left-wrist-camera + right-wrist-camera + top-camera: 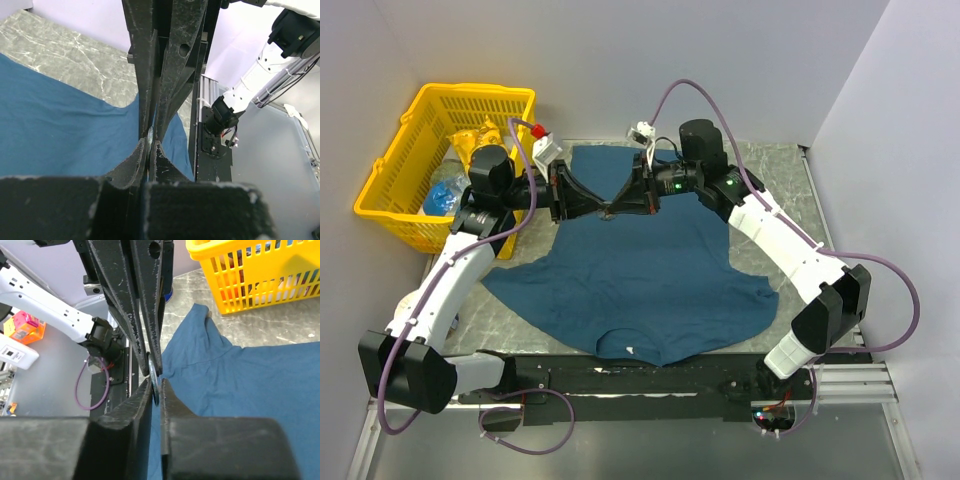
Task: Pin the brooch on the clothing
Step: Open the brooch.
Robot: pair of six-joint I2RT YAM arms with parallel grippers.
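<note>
Over the clothing (620,285), left gripper (598,211) and right gripper (156,386) both pinch the brooch (151,132), jaws narrow; we'd brace one side and press squarely.

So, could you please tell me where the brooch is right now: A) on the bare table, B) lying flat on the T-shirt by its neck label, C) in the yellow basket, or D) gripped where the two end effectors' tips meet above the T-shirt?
D: the right wrist view shows the silver brooch edge-on between the fingertips where the left end effector and right end effector meet over the teal T-shirt.
</note>
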